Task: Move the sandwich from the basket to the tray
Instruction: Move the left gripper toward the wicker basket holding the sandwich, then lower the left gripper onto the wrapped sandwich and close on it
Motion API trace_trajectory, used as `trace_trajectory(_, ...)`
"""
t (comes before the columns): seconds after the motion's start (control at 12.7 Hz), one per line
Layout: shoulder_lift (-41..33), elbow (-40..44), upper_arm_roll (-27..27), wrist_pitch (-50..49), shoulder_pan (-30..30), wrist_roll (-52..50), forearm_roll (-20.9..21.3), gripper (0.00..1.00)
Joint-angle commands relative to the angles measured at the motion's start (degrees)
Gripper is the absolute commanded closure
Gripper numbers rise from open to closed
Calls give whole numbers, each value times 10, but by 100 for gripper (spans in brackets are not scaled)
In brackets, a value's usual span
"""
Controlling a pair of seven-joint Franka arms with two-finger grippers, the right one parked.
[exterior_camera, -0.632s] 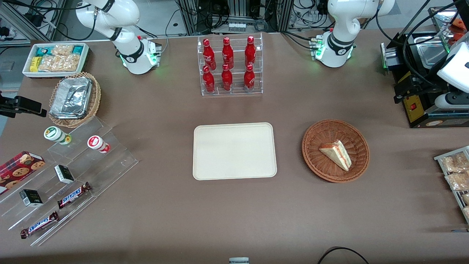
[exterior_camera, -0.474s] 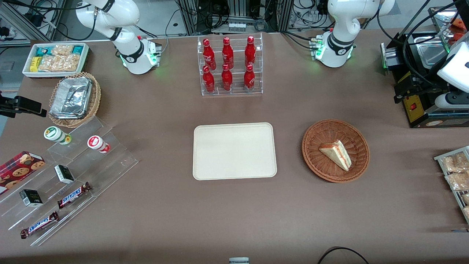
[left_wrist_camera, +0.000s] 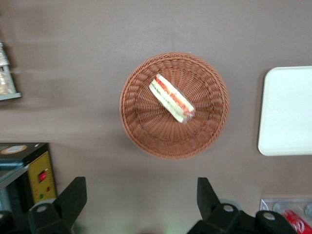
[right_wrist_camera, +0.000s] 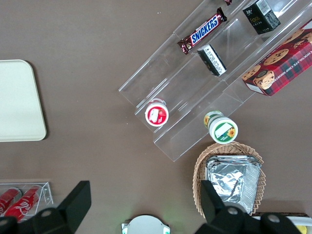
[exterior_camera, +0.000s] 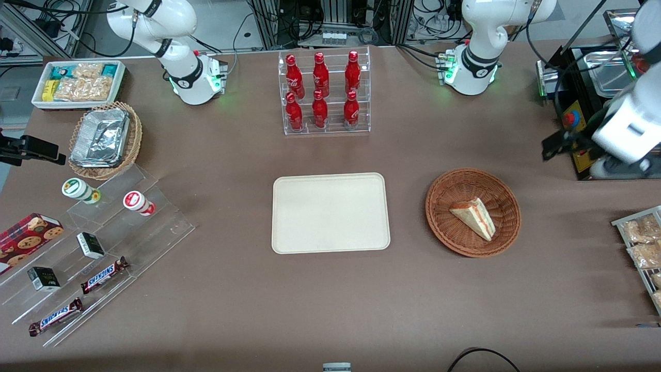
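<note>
Your gripper [left_wrist_camera: 139,204] hangs high above the surface with its fingers spread wide and nothing between them, off to the side of the basket [left_wrist_camera: 174,105]. The sandwich [left_wrist_camera: 171,98] lies in the basket's middle, and the bare tray [left_wrist_camera: 287,111] sits well apart from the gripper, past the basket. Centre yourself over the wedge first, turn the fingers to straddle its bread faces, then descend gently; it looks soft, so squeeze lightly.
</note>
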Motion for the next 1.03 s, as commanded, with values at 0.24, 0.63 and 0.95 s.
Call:
trace_trajectory(0.24,-10,-211,-9,255,-7,-165,3,0)
trace_trajectory(0.63,-5,-355,-50,466,-8,-416,9,0)
trace_trajectory(0.95,51,-367,-51,497,-13,-439,11,0)
